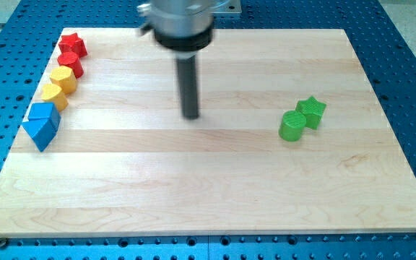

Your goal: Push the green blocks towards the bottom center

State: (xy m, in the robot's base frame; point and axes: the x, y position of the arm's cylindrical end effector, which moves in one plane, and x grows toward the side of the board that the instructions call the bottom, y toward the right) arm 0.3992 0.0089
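on the view's right, the green round block (292, 126) touched the green star block (312, 110). my tip (191, 115) stood well apart, holding nothing. they looked light and hard; push their top side.

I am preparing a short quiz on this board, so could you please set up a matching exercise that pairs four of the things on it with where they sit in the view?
Things:
1. green star block
2. green cylinder block
3. red star block
4. my tip

Places:
A. top left corner of the board, at the head of a line of blocks
B. near the board's middle, touching no block
C. right part of the board, the upper of a touching pair
D. right part of the board, the lower left of that pair

Pairs: 1-C, 2-D, 3-A, 4-B
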